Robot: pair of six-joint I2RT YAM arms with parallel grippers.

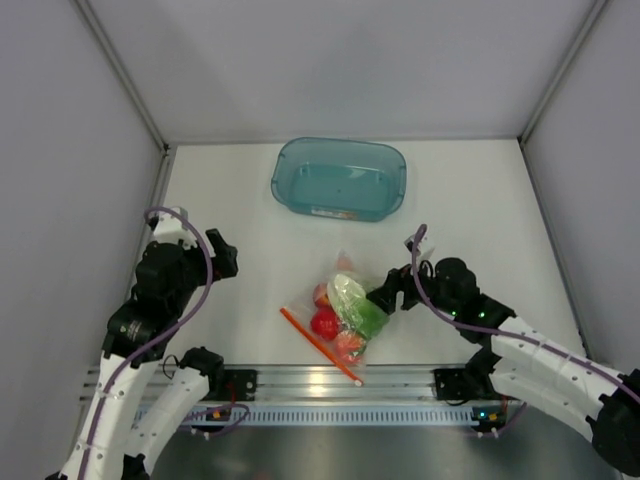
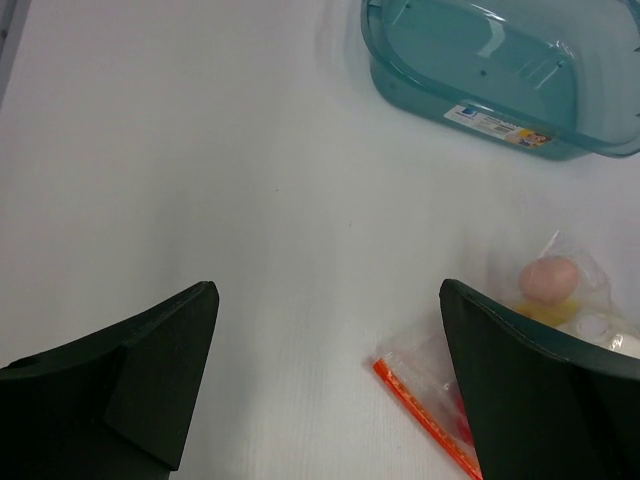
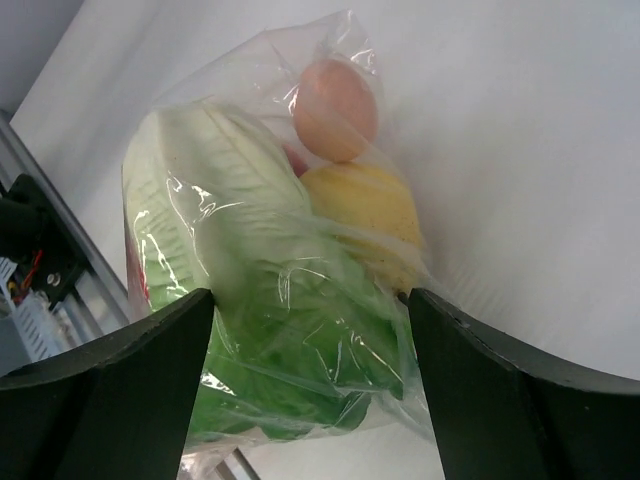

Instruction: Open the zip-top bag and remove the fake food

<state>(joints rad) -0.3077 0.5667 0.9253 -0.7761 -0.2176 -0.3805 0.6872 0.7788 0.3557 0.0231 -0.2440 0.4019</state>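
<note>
**Wide-spread right gripper (image 3: 310,295) beside zip-top bag (image 1: 340,318)**

The zip-top bag is lying on the table (image 1: 230,200) near its front edge, betw. the two arms and well apart from the teal bin (image 1: 339,178), w/ the fake food (image 3: 260,250) sitting inside. The right gripper's fingers are held above the table at the lettuce's right side; contact unclear. The left gripper (image 2: 328,288) is hanging spread over bare table, bag off to its right.

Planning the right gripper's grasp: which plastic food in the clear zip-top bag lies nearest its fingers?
The large green-white lettuce head, right beside the fingers; the pink peach and yellow fruit sit farther out.
</note>
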